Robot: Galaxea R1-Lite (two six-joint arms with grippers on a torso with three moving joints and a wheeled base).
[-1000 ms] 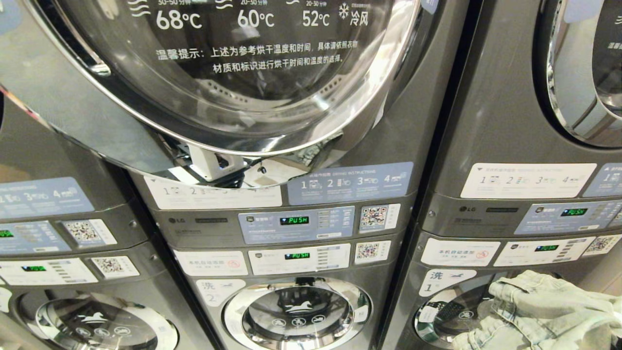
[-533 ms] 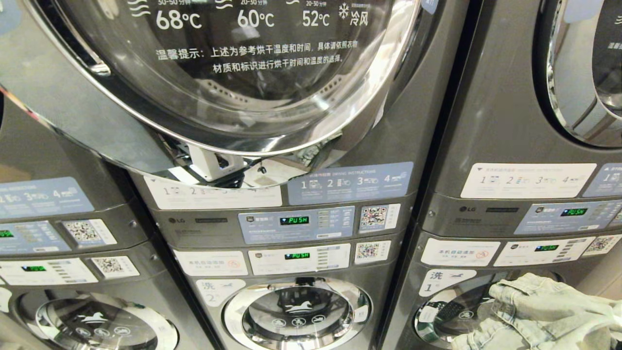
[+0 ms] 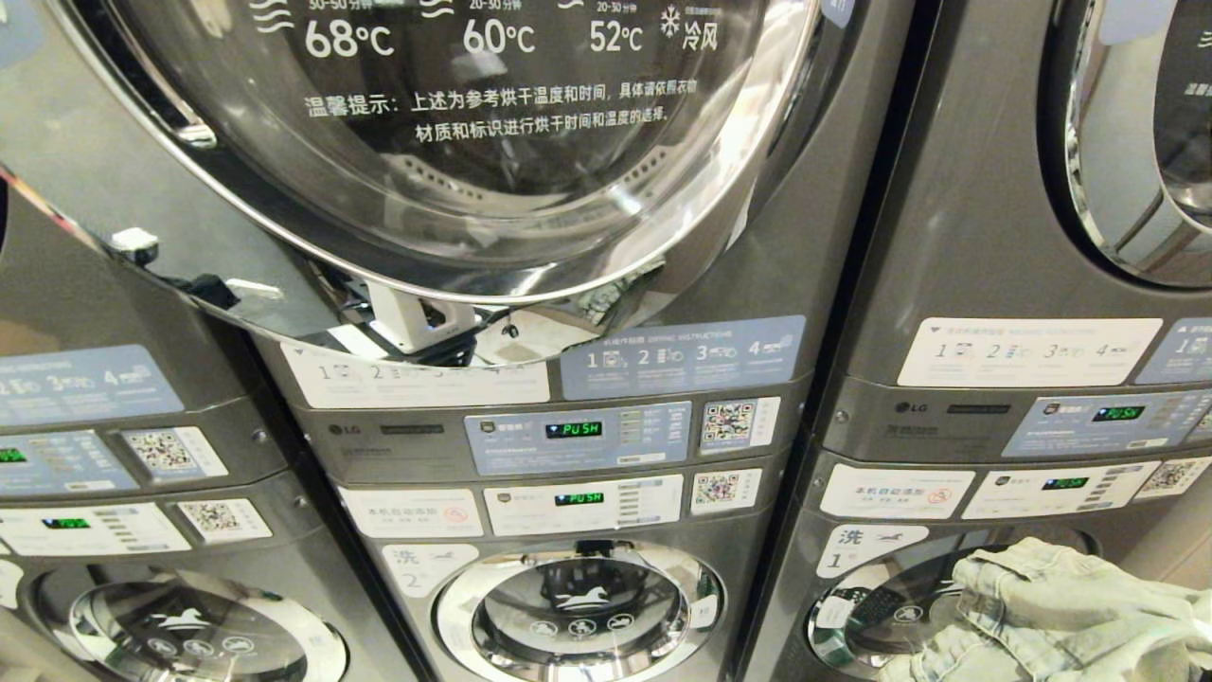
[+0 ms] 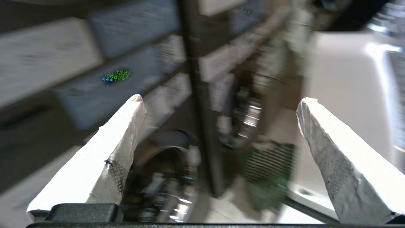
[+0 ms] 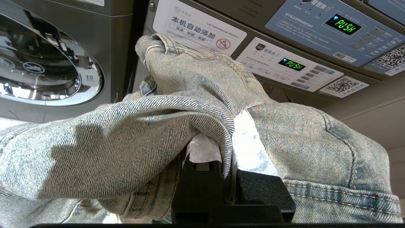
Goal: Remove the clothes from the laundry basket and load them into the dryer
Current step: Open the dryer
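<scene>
Now, denim garment clamped in right end effector, draped over it.

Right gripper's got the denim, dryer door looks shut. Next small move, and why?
Probably bring the open left gripper to the dryer door and pull it open: the right gripper is shut on the denim garment, low beside the machines, and cannot load it yet.

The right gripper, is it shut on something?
Shut: the right gripper pinches a fold of the denim garment between its fingers.

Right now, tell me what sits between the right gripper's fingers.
A fold of the denim garment, pinched between the right gripper fingers; the right wrist view shows it.
</scene>
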